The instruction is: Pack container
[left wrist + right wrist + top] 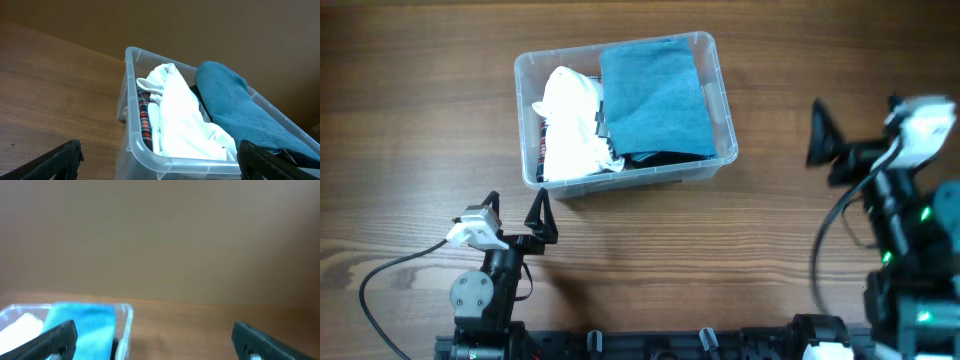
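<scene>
From overhead, the container (726, 105) sits out on the bench (420, 120), toward its far edge and about midway between the side edges. A blue cloth (655, 95) and a white cloth (570, 125) fill it nearly to the rim. The left claw (516, 202) waits just off its near left corner, jaws spread and empty. The right claw (858, 115) stands well apart toward the right edge, also wide open and holding nothing. We see nothing loose on the bench left to pack.

From the left wrist, the white cloth heaps above the rim, with a plaid garment (144, 117) wedged against the wall. Our worry is that a finger reaching in snags a loose fold and drags it out. A push on the rim could also slide the light bin along the bench.

From the right wrist, only the container's corner shows, low on the left. Bare bench lies between, so nothing blocks that arm, though its own cable (825, 250) loops close.
</scene>
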### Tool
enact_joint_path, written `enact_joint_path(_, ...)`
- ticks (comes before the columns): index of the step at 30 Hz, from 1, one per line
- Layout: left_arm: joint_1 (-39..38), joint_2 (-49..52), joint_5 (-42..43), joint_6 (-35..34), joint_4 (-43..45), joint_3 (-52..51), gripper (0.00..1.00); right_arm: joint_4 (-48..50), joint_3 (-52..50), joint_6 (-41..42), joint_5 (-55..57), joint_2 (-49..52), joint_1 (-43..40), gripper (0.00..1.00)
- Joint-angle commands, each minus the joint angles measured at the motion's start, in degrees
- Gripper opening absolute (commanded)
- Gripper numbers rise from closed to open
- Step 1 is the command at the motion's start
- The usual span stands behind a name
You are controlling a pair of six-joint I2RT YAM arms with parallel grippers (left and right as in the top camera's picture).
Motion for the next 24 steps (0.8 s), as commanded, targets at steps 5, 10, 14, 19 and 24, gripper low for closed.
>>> enact_joint_path(5, 0.4, -0.4, -0.6, -0.1, -0.5, -0.2, 1.0, 20.6, -26.4, -6.0, -7.5, -18.4, 0.2, 1.0)
enact_joint_path(10, 0.4, -0.4, -0.6, -0.1, -0.5, -0.2, 1.0, 24.7, -36.3, -6.2, -7.5, -25.6, 0.2, 1.0)
enact_joint_path(14, 0.4, -0.4, -0.6, -0.1, -0.5, -0.2, 1.0, 25.2, -42.5, -6.1, -7.5, -30.2, 0.2, 1.0)
enact_joint_path(19, 0.4, -0.4, -0.6, -0.1, -0.5, -0.2, 1.0, 25.3, -46.6, -6.1, -7.5, -34.3, 0.2, 1.0)
enact_joint_path(24, 0.4, -0.4, -0.6, -0.1, -0.5, -0.2, 1.0, 26.0, -49.9, -6.0, -7.2, -36.7, 0.2, 1.0)
